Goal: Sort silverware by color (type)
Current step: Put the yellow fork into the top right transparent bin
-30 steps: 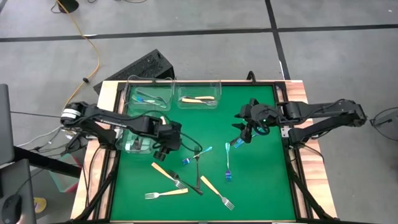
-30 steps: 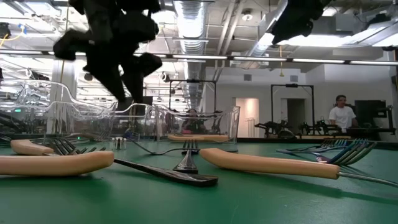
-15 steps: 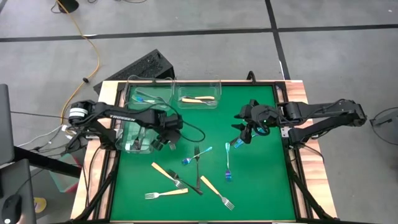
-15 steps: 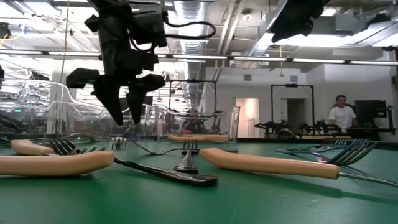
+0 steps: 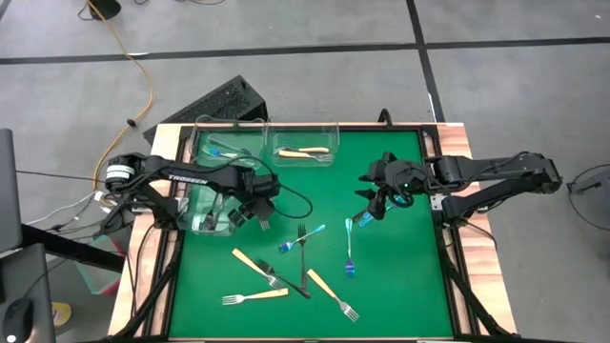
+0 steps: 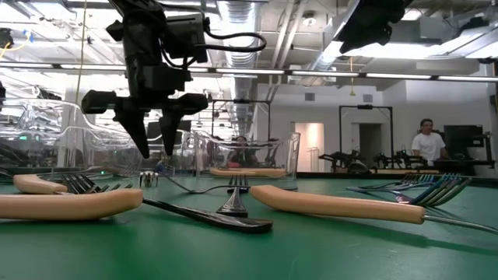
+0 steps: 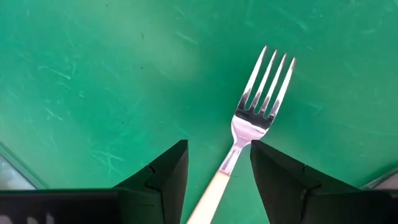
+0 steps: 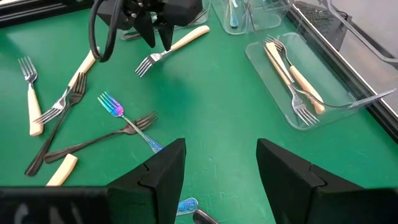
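Green desk [image 5: 400, 286], seen from above, near edge first.
- 6 o'clock: three loose tan forks [image 5: 255, 297], one crossed by a dark fork, another dark fork beside them. Dark ones lie with tines mostly toward 12.
- Centre: blue fork [image 5: 301, 235] angled toward 2, touching a dark fork's tines. Second blue fork [image 5: 350, 255] just at its 4 o'clock, lying 12 to 6.
- Left end effector [image 6: 157, 152] at 9 o'clock of centre, fingers apart, pointing down, tips clear of the desk. Holds nothing. Straddles the neck of a fourth tan fork [image 7: 261, 106] lying flat below it.
- Right end effector [image 8: 221, 146] at 3 o'clock of centre, well above the desk, fingers wide apart, nothing gripped. Third blue fork [image 5: 361, 221] lies on the desk under it.
- 9 o'clock edge: clear bin [image 5: 195, 205], contents can't be made out.
- 12 o'clock edge: middle bin [image 5: 305, 140] with binned tan forks [image 8: 292, 81]. Corner bin [image 5: 229, 120] at 11 holds a binned blue fork [image 5: 221, 149].
- Far room, low view: person [image 6: 426, 141] standing.
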